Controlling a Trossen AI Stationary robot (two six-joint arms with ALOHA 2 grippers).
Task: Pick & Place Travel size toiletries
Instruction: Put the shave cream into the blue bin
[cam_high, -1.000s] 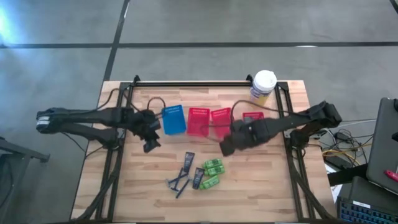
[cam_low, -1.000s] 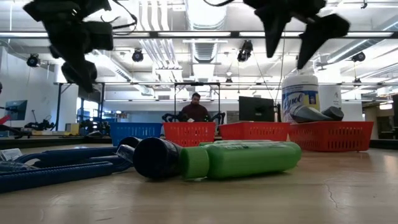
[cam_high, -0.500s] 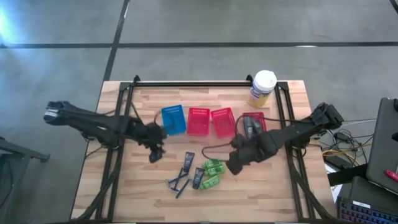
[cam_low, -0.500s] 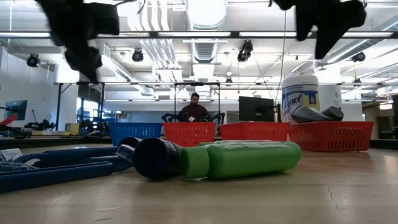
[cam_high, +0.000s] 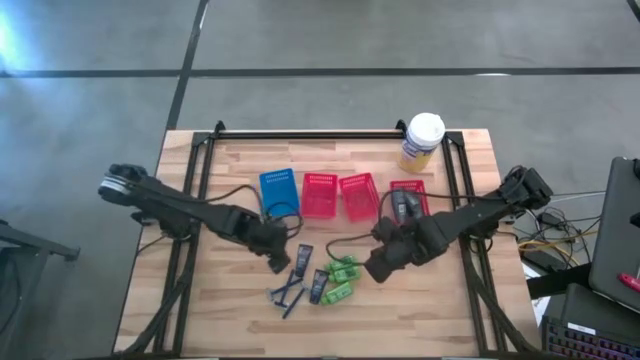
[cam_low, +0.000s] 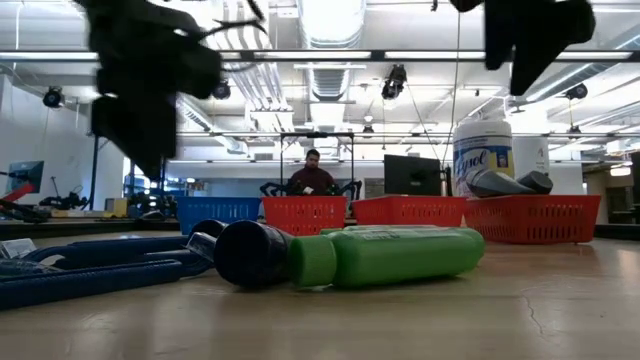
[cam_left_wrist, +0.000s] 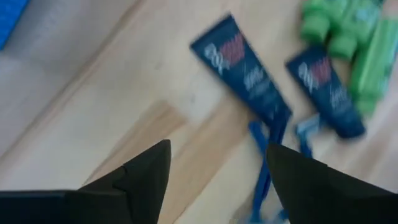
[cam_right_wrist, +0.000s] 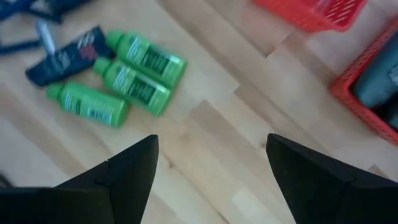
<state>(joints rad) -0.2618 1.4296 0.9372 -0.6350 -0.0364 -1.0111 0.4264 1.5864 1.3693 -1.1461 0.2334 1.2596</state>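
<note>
**Handling notes: loose toiletries at the near centre of the table**

The loose items lie flat in one cluster on the bare table (cam_high: 200, 310), nearer than the row of baskets.

- Dark tubes (cam_left_wrist: 241, 76): two, judged soft-walled and light. Grip across the flat body, not the crimped end.
- Green bottles (cam_right_wrist: 146, 59): three, side by side and touching. Probably stiff, smooth and prone to roll. Close across the mid-body, perpendicular to the long axis.
- Blue razors (cam_high: 287, 295): thin, low-lying, crossed with each other. Likely the hardest to lift; pinch at the handle.

The left gripper (cam_high: 277, 261) hangs just left of the tubes, fingers spread and empty. The right gripper (cam_high: 376, 268) hangs just right of the bottles, fingers likewise spread and empty.
</note>
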